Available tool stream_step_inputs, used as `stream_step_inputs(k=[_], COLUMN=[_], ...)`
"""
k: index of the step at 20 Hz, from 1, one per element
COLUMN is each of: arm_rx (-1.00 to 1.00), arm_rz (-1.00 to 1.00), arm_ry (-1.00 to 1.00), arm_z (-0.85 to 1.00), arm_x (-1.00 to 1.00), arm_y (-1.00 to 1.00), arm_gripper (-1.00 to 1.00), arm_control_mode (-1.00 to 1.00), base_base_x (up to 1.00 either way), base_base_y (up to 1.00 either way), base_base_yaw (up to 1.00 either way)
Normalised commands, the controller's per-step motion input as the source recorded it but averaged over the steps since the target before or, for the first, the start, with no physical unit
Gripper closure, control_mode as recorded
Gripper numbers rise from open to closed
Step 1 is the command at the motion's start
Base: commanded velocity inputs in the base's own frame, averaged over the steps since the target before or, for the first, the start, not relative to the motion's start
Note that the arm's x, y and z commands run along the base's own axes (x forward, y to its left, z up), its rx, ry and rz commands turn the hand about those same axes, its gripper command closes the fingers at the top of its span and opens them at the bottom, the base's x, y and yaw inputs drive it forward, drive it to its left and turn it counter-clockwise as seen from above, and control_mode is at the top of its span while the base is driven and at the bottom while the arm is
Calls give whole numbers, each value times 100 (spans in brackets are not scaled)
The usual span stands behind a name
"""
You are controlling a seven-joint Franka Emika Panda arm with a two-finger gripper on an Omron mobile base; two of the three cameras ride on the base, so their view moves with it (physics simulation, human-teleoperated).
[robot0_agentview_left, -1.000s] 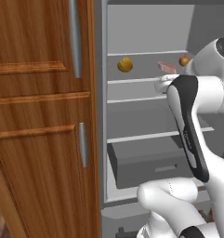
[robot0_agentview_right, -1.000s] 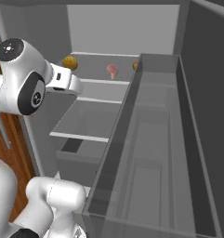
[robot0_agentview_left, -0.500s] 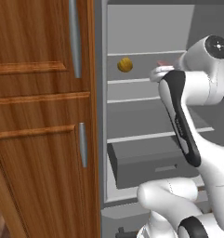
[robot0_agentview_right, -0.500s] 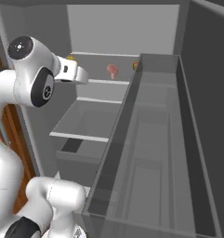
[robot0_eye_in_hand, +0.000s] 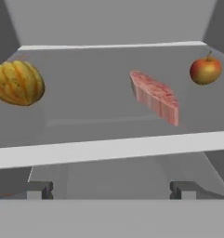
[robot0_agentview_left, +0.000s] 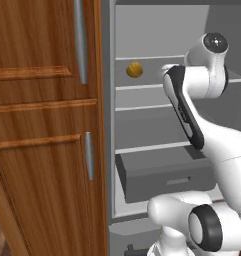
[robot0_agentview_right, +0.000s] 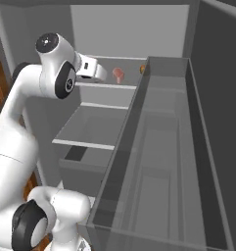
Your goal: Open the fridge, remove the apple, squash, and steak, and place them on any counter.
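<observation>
While the fridge (robot0_agentview_left: 142, 125) is standing open, we are seeing parts of it cut off: its top and bottom are running out of both base views, and the door (robot0_agentview_right: 158, 162) with its deep bin is blocking the right side of the interior in the right base view. We are counting three foods, one of each, all sitting on the same upper shelf (robot0_eye_in_hand: 108, 151). One squash (robot0_eye_in_hand: 16, 83) is lying at the left of the hand view, clipped slightly by the frame edge; in the left base view it is showing as a small yellow blob (robot0_agentview_left: 134, 69). One steak (robot0_eye_in_hand: 155, 96) is resting mid-shelf, standing on its edge and angled. In the right base view the steak (robot0_agentview_right: 118, 74) is reading as a small pink patch. One apple (robot0_eye_in_hand: 205, 69) is sitting at the right, well apart from the steak; in the right base view only an orange sliver (robot0_agentview_right: 142, 69) is peeking past the door bin.

We are seeing the fingers (robot0_eye_in_hand: 111, 189) spread wide and holding nothing, only their two dark tips showing at the bottom of the hand view, in front of the shelf edge. In the left base view the arm is covering the right part of the shelf.

One drawer (robot0_agentview_left: 162, 175) is sticking out below the shelves. One wooden cabinet (robot0_agentview_left: 42, 125) with two silver handles is standing left of the fridge, cut off at left.
</observation>
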Motion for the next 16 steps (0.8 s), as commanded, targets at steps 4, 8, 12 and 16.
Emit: stream_step_inputs(k=[4, 8, 12, 16], arm_rx=[0, 0, 0, 0], arm_rz=[0, 0, 7, 16], arm_ry=[11, 1, 2, 1], arm_z=[0, 0, 0, -9], arm_x=[47, 7, 23, 27], arm_y=[-30, -25, -34, -46], arm_gripper=[-100, -100, -100, -100], arm_control_mode=[-100, -100, -100, -100], base_base_x=[0, 0, 0, 0], base_base_y=[0, 0, 0, 0], base_base_yaw=[0, 0, 0, 0])
